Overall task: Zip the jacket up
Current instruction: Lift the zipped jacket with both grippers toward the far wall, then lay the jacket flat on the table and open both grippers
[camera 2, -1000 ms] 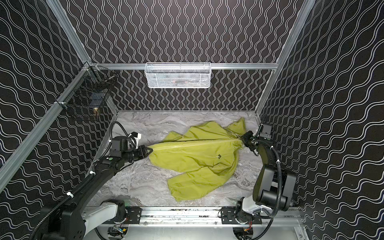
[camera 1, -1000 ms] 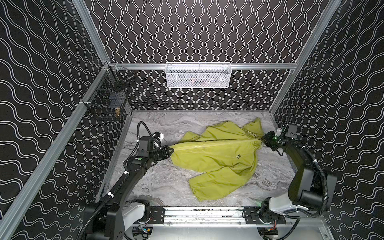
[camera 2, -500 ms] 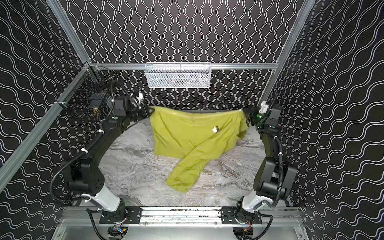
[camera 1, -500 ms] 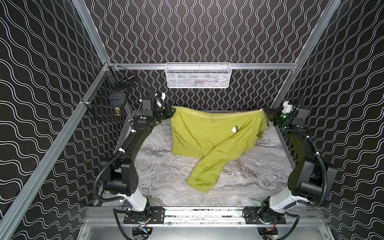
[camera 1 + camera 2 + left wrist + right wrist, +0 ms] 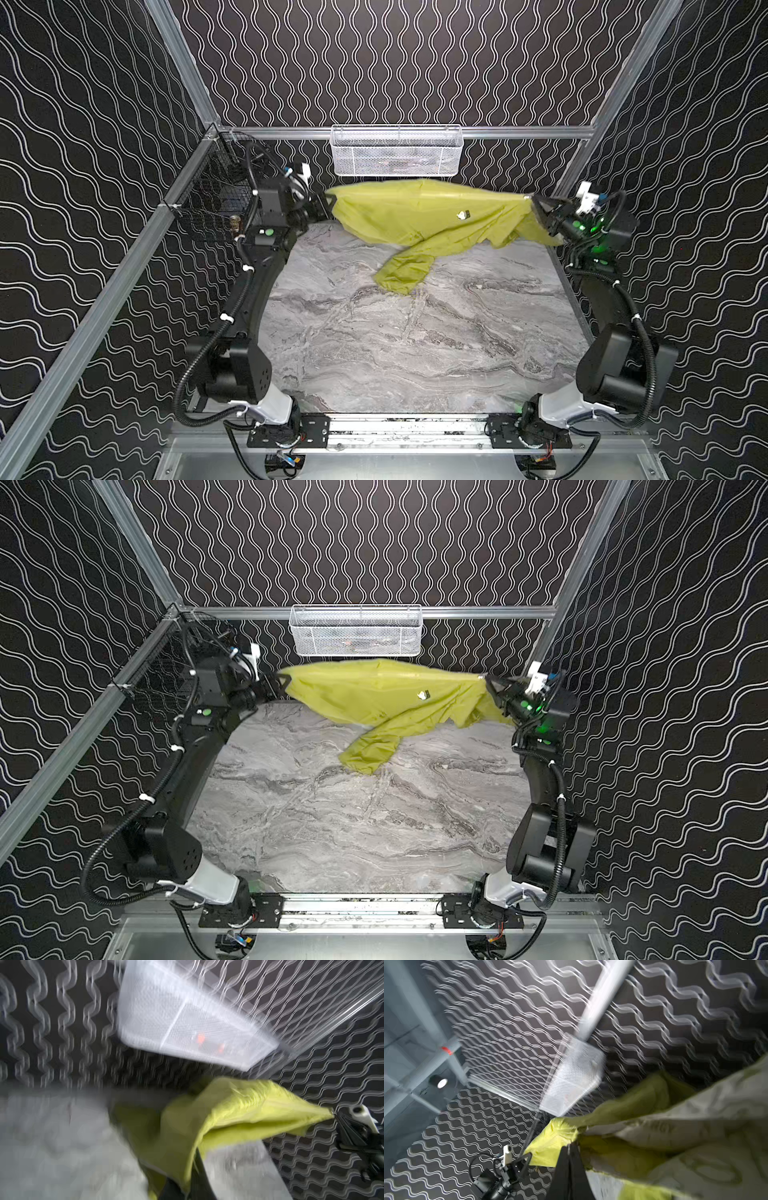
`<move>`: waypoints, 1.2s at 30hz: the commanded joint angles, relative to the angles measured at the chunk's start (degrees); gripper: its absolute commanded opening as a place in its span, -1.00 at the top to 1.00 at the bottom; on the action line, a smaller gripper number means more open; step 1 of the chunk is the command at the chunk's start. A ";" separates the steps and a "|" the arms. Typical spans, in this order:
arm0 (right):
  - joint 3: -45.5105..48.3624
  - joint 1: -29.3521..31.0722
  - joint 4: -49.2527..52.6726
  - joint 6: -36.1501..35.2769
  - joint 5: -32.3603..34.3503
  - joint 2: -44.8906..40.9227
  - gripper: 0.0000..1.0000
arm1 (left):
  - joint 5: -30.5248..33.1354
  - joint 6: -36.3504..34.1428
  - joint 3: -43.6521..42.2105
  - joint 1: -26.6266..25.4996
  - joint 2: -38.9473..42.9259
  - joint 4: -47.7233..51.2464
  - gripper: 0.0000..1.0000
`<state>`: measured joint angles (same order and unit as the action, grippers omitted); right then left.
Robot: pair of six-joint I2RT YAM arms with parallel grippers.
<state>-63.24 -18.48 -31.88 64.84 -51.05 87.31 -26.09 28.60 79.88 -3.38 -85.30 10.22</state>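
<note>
Jacket (image 5: 399,212) hangs in the air at the back of the cell, stretched sideways between the two arms, just below the white mesh basket (image 5: 395,151) on the rear wall; both top views agree (image 5: 365,692). Left tool (image 5: 326,203) is pinched tight on the left end of the upper edge, jaws closed with yellow-green cloth between them. Right tool (image 5: 536,203) is likewise clamped on the right end of that edge, cloth bunched around it. Upper edge runs nearly level and taut from tool to tool. Below it the body sags in loose folds. One sleeve (image 5: 403,274) droops forward and down toward the grey marbled bench (image 5: 415,340); its end is at the surface, but contact cannot be confirmed. A small white mark (image 5: 462,214) sits on the outer cloth, right of centre. Left wrist view is blurred: the jacket (image 5: 239,1109) narrows to a point at the right tool (image 5: 340,1120). Right wrist view, also blurred, shows cream printed lining (image 5: 695,1115) beside yellow-green cloth, with the left tool (image 5: 527,1157) at the far corner. A black wire basket (image 5: 216,199) hangs on the left wall.
</note>
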 commanded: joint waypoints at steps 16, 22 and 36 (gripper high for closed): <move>22.31 -0.16 40.44 -31.27 22.51 -1.48 0.21 | 13.71 5.63 -47.50 3.72 24.35 1.37 0.15; 18.98 -0.31 43.56 -31.55 32.22 -8.65 -0.77 | 19.73 1.57 -42.12 3.72 29.76 7.32 -0.97; 19.32 8.46 15.15 -32.55 47.18 -26.74 -0.98 | 32.18 -19.18 -25.48 3.73 24.97 -12.87 -0.97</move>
<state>-45.52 -10.33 -5.04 34.79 -8.25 61.45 2.63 17.26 50.65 0.25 -57.67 -0.16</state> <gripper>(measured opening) 0.990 0.986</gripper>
